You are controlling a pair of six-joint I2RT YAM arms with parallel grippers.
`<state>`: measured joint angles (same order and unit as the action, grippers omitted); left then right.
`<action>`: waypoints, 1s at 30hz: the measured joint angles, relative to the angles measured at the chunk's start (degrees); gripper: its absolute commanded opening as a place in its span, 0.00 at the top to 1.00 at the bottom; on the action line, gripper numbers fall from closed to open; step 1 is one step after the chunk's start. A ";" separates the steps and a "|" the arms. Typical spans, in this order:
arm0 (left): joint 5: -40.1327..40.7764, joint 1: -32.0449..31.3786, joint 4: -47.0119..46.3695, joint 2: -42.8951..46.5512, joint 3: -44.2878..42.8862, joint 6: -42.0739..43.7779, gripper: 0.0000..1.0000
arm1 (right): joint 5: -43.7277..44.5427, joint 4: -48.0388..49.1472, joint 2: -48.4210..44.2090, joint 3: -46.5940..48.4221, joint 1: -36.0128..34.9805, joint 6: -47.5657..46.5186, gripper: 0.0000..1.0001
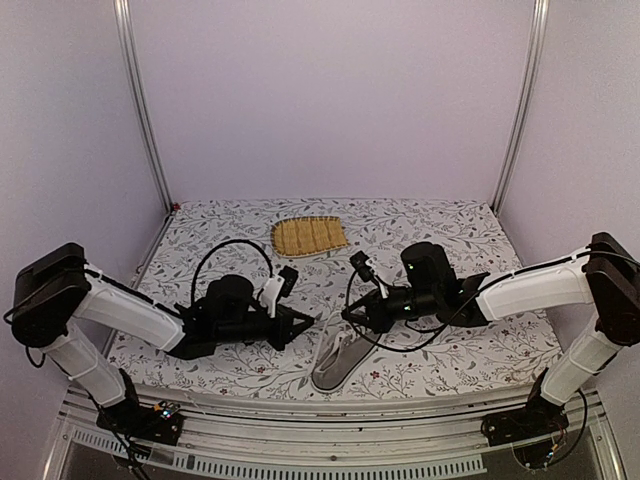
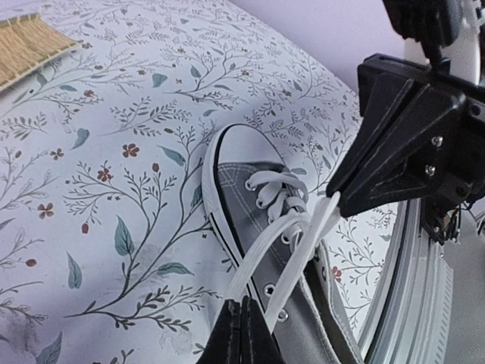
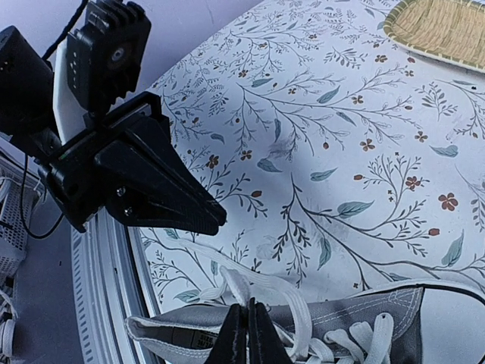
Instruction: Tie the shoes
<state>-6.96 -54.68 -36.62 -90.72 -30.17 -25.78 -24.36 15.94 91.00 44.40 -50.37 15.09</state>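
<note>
Nothing legible anywhere. Inside the collar of the sneaker sits 1 small pale patch (dark print, too blurred to read).

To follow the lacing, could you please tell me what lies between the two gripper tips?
A white lace spans from the left gripper to the right gripper, above the grey sneaker, seen in the left wrist view.

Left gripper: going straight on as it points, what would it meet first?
Probably the sneaker, its laced upper right ahead of the left gripper, which pinches a lace; the right gripper sits off to one side, though depth is unclear.
</note>
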 measured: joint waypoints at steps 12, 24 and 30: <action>0.07 1.57 11.93 -2.93 -3.13 4.24 0.78 | 0.00 0.00 -0.09 0.00 -0.31 0.52 0.98; 6.14 -3.80 28.92 -2.05 -5.40 3.85 0.65 | 0.02 0.00 -0.09 0.00 -0.31 0.61 0.98; 9.27 -7.06 34.05 -0.85 -6.34 0.57 0.62 | 0.02 0.00 -0.09 0.00 -0.31 0.61 0.98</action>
<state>2.31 -61.73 -2.57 -91.57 -36.51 -25.21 -24.34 15.94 90.91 44.40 -50.68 15.70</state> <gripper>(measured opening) 0.375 0.022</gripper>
